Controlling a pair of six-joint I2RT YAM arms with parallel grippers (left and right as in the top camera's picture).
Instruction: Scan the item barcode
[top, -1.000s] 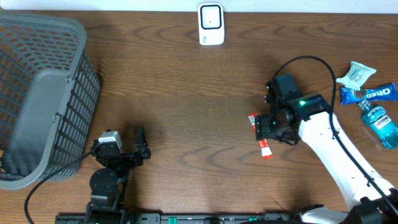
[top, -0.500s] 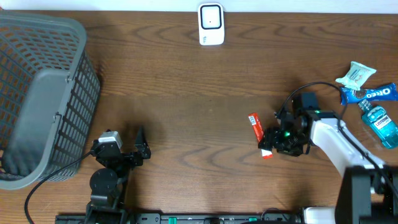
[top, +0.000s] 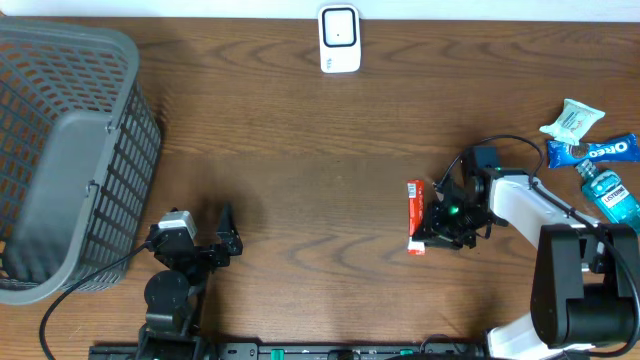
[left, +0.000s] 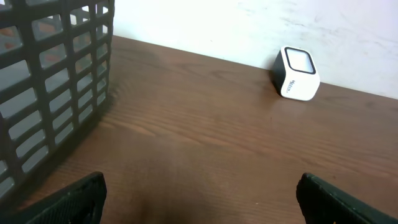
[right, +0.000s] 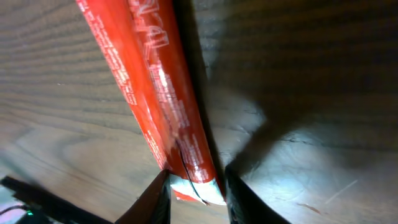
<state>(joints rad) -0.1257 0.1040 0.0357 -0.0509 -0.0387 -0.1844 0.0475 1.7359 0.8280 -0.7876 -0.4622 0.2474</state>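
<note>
Moved since a second ago: the tube (top: 415, 205), then lying slantwise, now lies almost square to the table's near edge. The right pincer (top: 426, 234) has swung back toward the robot and come in at the tube's capped end.

1. Right pincer (right: 194, 186). Drawn in narrow on the tube, one finger (right: 154, 200) against each side of its white-capped end.
2. Tube (right: 155, 93). Red, with white print and a white cap. It lies flat on the table (top: 300, 150), its cap end between the right pincer's fingers and its length running on ahead of them.
3. Left pincer (left: 200, 182). Spread wide and holding nothing, well above the table, well apart to the left of the right pincer.
4. Scanner (top: 340, 40). A small white unit with a dark face, standing far ahead of the left pincer and to its right (left: 297, 73).
5. Basket (top: 60, 150). Grey slatted plastic, ahead of the left pincer on its left side.
6. Wipes packet (top: 572, 118), blue biscuit pack (top: 595, 150) and blue mouthwash bottle (top: 612, 198). Grouped well to the right of the right pincer.
</note>
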